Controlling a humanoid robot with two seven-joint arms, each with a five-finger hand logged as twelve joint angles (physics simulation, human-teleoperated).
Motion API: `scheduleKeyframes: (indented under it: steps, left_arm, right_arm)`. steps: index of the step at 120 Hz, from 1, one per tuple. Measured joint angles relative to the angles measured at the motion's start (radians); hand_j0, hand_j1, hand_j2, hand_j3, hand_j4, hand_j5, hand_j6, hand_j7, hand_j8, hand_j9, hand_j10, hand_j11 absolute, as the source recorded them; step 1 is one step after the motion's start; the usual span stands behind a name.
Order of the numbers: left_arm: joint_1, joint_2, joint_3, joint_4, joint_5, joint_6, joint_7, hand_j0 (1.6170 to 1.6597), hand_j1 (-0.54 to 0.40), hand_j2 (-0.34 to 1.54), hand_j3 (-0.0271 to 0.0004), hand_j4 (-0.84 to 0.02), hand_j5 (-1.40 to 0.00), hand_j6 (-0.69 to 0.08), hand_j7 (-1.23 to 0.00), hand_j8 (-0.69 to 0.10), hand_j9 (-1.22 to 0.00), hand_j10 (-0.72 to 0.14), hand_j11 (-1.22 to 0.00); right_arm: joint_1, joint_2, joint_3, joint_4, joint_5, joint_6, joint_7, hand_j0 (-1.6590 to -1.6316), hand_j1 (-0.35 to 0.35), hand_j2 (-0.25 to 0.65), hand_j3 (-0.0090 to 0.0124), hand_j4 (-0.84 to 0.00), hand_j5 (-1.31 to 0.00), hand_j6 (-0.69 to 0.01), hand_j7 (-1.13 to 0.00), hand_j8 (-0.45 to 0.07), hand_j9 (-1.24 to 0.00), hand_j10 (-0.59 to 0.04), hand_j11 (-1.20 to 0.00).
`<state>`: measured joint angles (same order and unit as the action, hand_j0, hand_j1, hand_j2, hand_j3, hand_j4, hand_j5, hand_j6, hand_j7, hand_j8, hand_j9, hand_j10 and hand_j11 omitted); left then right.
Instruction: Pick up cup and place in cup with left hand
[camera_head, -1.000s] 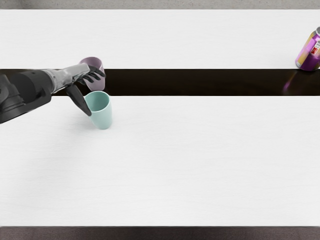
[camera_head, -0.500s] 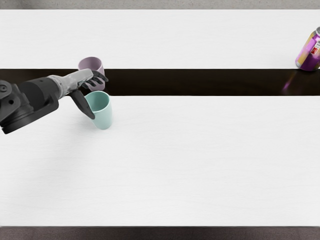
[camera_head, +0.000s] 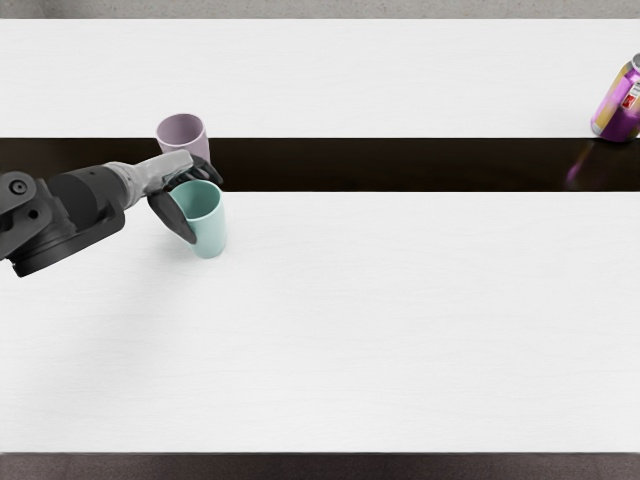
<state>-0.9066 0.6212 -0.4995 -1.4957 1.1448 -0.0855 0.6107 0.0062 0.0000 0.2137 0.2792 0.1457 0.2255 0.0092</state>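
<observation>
And here we are, with the left hand (camera_head: 175, 172) right at the green cup (camera_head: 208, 235), its arm coming in from the left edge of our view. We see the thumb down the cup's near left side and the other fingers (camera_head: 204, 172) curving over at the far side of the rim. They're loosely bent and parted from the thumb, with the cup between them, and we see no firm grip. The green cup is upright on the white table (camera_head: 350, 320), open end up. Just beyond it we've got the purple cup (camera_head: 184, 128), also upright, partly hidden by the hand, over by the dark strip (camera_head: 400, 165). Well off to our right, a purple-and-yellow can (camera_head: 615, 108) sits at the picture's edge, partly cut off.
</observation>
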Motion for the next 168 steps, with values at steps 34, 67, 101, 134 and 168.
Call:
scheduleKeyframes:
  steps: [34, 67, 101, 134, 168]
  left_arm:
    - [0.003, 0.002, 0.001, 0.0, -0.003, -0.001, 0.0, 1.6565, -0.164, 0.12, 0.0, -0.383, -0.56, -0.274, -0.56, -0.301, -0.57, -0.424, -0.57]
    - [-0.031, 0.003, -0.001, 0.0, -0.007, -0.004, 0.0, 1.653, -0.207, 0.16, 0.0, -0.32, -0.64, -0.215, -0.64, -0.252, -0.64, -0.431, -0.65]
    - [-0.14, 0.011, -0.003, 0.004, -0.018, -0.006, 0.0, 1.6505, -0.218, 0.17, 0.0, -0.295, -0.67, -0.193, -0.66, -0.227, -0.66, -0.413, -0.68]
    - [-0.233, 0.0, -0.003, 0.118, -0.042, -0.008, 0.0, 1.6513, -0.196, 0.16, 0.0, -0.305, -0.68, -0.201, -0.65, -0.248, -0.66, -0.426, -0.67]
    - [-0.254, 0.0, -0.004, 0.177, -0.073, -0.011, 0.0, 1.6502, -0.225, 0.18, 0.0, -0.279, -0.69, -0.184, -0.66, -0.23, -0.67, -0.414, -0.68]
  right_arm:
    - [0.0, 0.0, 0.0, 0.0, 0.0, 0.0, 0.0, -1.6581, -0.349, 0.0, 0.0, 0.0, 0.0, 0.0, 0.0, 0.0, 0.0, 0.0, 0.0]
    - [0.0, 0.0, 0.0, 0.0, 0.0, 0.0, 0.0, -1.6581, -0.349, 0.0, 0.0, 0.0, 0.0, 0.0, 0.0, 0.0, 0.0, 0.0, 0.0]
    - [0.0, 0.0, 0.0, 0.0, 0.0, 0.0, 0.0, -1.6581, -0.349, 0.0, 0.0, 0.0, 0.0, 0.0, 0.0, 0.0, 0.0, 0.0, 0.0]
    - [0.0, 0.0, 0.0, 0.0, 0.0, 0.0, 0.0, -1.6581, -0.349, 0.0, 0.0, 0.0, 0.0, 0.0, 0.0, 0.0, 0.0, 0.0, 0.0]
    - [0.0, 0.0, 0.0, 0.0, 0.0, 0.0, 0.0, -1.6581, -0.349, 0.0, 0.0, 0.0, 0.0, 0.001, 0.0, 0.0, 0.0, 0.0, 0.0]
